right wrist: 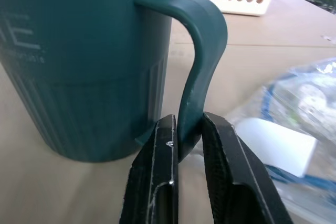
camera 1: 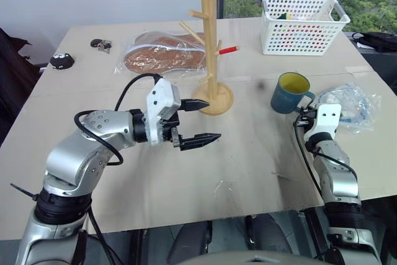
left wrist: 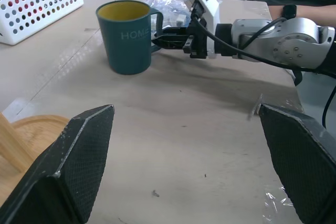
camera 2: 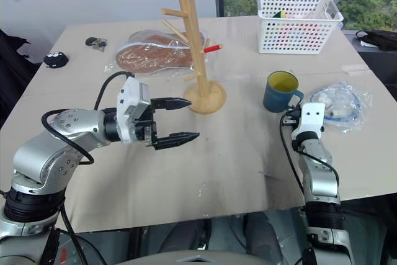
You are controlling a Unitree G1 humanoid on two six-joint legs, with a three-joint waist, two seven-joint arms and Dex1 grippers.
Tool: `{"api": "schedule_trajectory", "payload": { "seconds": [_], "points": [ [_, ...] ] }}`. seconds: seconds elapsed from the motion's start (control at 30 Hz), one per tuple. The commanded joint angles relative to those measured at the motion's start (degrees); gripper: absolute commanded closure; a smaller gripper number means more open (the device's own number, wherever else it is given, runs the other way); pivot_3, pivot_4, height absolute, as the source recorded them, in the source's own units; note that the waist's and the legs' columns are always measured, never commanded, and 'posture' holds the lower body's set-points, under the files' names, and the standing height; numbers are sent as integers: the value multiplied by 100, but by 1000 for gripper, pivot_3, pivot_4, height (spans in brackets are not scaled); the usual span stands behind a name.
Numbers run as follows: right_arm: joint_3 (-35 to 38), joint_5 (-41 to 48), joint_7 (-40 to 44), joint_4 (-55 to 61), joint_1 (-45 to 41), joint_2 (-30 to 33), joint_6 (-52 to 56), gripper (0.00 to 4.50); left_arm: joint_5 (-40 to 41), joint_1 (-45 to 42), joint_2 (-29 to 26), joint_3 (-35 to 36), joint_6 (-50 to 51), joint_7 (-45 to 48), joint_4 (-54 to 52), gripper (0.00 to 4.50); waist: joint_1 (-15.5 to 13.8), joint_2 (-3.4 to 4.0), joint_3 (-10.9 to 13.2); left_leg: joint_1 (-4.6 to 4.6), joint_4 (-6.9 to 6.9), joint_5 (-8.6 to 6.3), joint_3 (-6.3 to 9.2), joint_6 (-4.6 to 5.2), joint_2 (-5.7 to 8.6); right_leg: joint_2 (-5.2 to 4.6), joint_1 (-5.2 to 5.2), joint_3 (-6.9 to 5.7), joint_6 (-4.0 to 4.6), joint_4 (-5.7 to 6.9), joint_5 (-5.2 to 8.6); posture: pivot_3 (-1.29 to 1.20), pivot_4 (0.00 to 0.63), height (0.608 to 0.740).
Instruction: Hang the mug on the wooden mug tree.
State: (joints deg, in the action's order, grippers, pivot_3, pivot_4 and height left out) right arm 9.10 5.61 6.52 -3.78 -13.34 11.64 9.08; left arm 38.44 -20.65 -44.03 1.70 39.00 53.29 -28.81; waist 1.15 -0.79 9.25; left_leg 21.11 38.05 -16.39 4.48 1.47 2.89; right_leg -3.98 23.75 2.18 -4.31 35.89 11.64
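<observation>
We are seeing the right gripper [right wrist: 181, 145] pinching the mug [camera 1: 289, 92] by its handle, left gripper [camera 1: 201, 121] gaping wide.

On the desk [camera 1: 186, 178]: one mug [camera 1: 290, 93], one wooden mug tree [camera 1: 210, 48], one white basket [camera 1: 302, 23], two plastic bags [camera 1: 162, 54].

The mug [camera 1: 290, 92], dark teal outside and yellow inside, stands upright on the cardboard-covered tabletop with its opening up and its loop handle [right wrist: 202, 61] turned away from the mug tree. The wooden mug tree [camera 1: 211, 48], a pale post on a round disc base with upward-angled pegs, stands upright near the mug, toward the robot's left. No peg carries anything.
</observation>
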Motion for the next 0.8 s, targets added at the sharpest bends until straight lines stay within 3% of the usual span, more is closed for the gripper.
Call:
{"api": "schedule_trajectory", "payload": {
  "seconds": [0.03, 0.2, 0.33, 0.57, 0.8],
  "points": [
    [27, 45, 133, -19, -175, 86, -275, 4487, 67, 22, -32, 82, -8, -64, -248, 0, 1, 1, 1, 0, 0, 0, 0, 0, 0, 0, 0, 0, 0, 0, 0, 0, 150, 740],
    [21, 121, 429, -101, -245, 206, -351, 4487, 98, 145, -22, 156, 7, -154, -308, 0, 1, 3, 2, 0, 0, 0, 0, 0, 0, 0, 0, 0, 0, 0, 0, 0, 150, 740],
    [-223, 434, 1410, 72, -446, 540, -192, 4487, 233, 405, 150, 368, 76, -511, -468, 0, 13, 4, 4, 0, 0, 0, -1, 1, 0, -1, 0, 2, 0, -1, 0, 0, 150, 740],
    [-747, 1079, 4057, -241, -1830, 1721, -64, 4487, -165, 1177, 1624, 907, -725, -2369, -1199, 0, 89, 12, 17, 0, 9, -1, -5, 2, -2, -3, -3, 6, -2, -2, -2, 0, 150, 740],
    [-1284, 786, 6137, -2350, -4022, 2200, -1047, 4487, -980, 1939, 2662, 517, -1279, -3665, -1990, 0, 74, 7, 20, 2, 7, -1, -2, 1, -1, -5, -5, 1, 0, -6, -3, 0, 150, 740]
  ]
}}
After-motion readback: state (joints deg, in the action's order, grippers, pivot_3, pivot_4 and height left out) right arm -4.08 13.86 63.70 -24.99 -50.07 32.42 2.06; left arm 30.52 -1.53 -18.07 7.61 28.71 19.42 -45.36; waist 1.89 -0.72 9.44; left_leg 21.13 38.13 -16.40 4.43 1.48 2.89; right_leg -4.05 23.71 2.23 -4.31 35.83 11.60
